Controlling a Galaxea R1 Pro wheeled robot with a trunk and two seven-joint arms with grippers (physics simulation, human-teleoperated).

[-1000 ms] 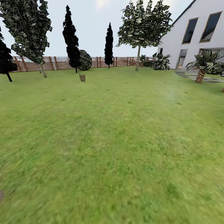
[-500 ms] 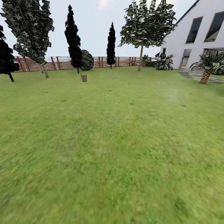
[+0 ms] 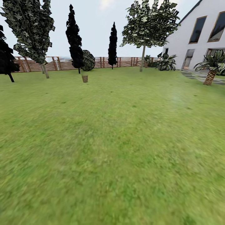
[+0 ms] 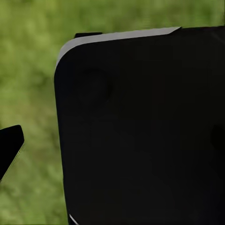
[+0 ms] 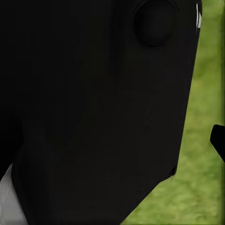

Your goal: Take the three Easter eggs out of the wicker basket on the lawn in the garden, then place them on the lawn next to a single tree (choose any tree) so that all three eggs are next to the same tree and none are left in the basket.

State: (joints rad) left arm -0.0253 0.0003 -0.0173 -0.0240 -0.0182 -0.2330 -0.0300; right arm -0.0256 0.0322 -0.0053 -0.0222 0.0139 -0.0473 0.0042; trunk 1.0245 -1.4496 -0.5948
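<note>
The wicker basket point(image 3: 84, 78) is a small tan shape far off on the lawn point(image 3: 118, 140), left of centre. At this distance the Easter eggs are hidden inside it or too small to make out. A tree point(image 3: 45, 71) with a grey trunk stands at the far left, a little beyond the basket. Another tree point(image 3: 142, 59) rises right of centre by the fence. In the left wrist view a black panel point(image 4: 140, 131) of my body blocks most of the grass, with one dark fingertip point(image 4: 9, 150) at the edge. The right wrist view shows another dark fingertip point(image 5: 218, 140) beside a black panel point(image 5: 93, 108).
Dark conical trees point(image 3: 74, 37) and a round bush point(image 3: 88, 60) stand along a wooden fence point(image 3: 62, 63) at the back. A white house point(image 3: 200, 37), a palm point(image 3: 210, 75) and a grey stone path point(image 3: 195, 75) lie at the right. Wide grass stretches between me and the basket.
The whole head view has shifted slightly, with the basket, trees and palm sliding right in the picture, so the camera has moved. Nothing in the garden has moved.
</note>
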